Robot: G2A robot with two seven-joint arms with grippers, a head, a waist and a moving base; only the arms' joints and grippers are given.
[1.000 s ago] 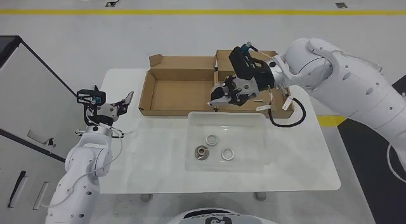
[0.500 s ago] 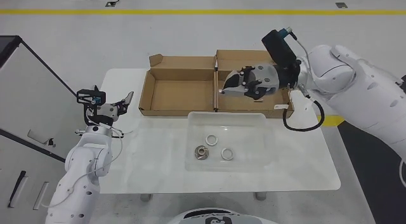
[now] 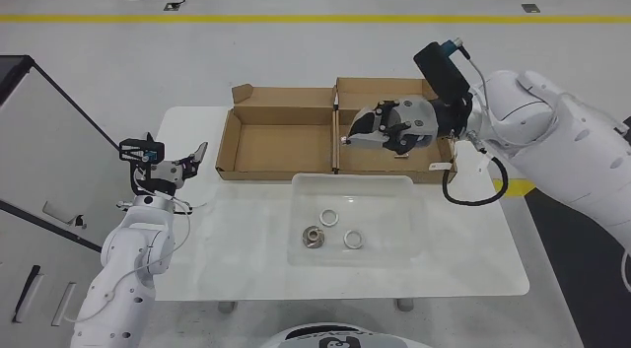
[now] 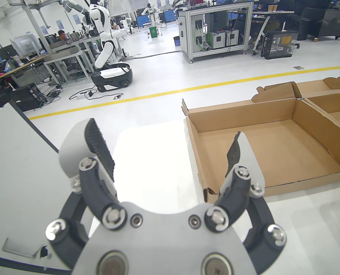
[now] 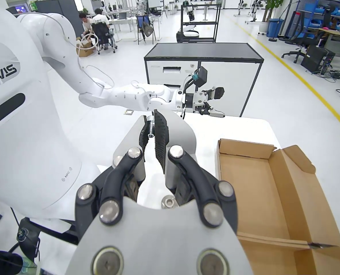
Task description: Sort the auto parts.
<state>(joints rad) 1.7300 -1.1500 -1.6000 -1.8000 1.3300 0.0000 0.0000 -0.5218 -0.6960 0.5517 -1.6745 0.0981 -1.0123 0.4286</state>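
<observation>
The right hand (image 3: 360, 132) is clamped on a small threaded metal bolt (image 5: 150, 126) and hangs over the right box (image 3: 389, 83). Both boxes are plain brown cardboard. I judge that the sorting is at an early stage: two pale rings (image 3: 328, 217) and one round metal part (image 3: 313, 238) wait in the clear plastic tray (image 3: 394, 244). The left hand (image 4: 164, 141), its ribbed fingers apart, is at the edge of the white worktop (image 3: 463, 269).
</observation>
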